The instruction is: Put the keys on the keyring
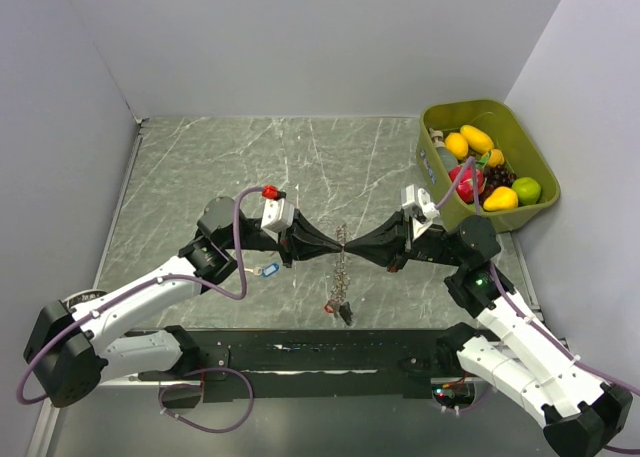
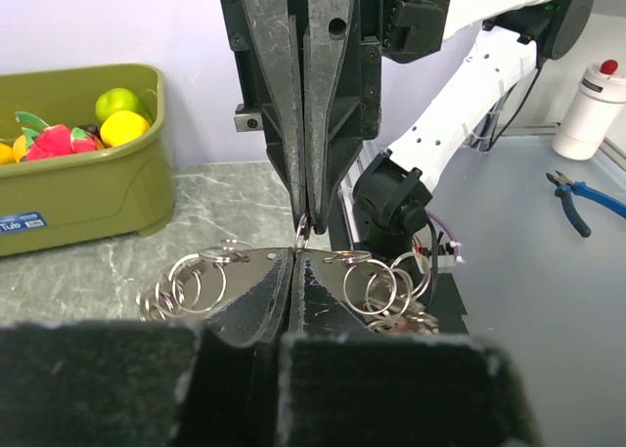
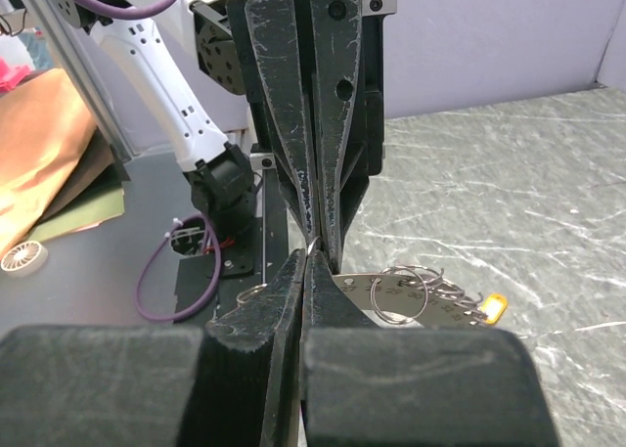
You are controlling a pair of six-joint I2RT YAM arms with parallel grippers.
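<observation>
The keyring (image 1: 343,277) is a flat metal plate with many small split rings through holes along its edge. It hangs over the middle of the marble table. My left gripper (image 1: 325,245) and right gripper (image 1: 360,247) meet tip to tip at its top, both shut on it. In the left wrist view my gripper (image 2: 294,254) pinches the keyring (image 2: 196,281) under the right gripper (image 2: 303,212). In the right wrist view my gripper (image 3: 305,259) is closed on the keyring (image 3: 430,295), where a yellow-tagged key (image 3: 494,305) hangs. A blue-tagged key (image 1: 268,269) lies on the table under the left arm.
An olive bin (image 1: 535,162) of toy fruit stands at the back right, also seen as the bin (image 2: 78,198) in the left wrist view. Off the table lie blue pliers (image 2: 587,198) and a white bottle (image 2: 592,110). The black base plate (image 1: 320,352) runs along the near edge.
</observation>
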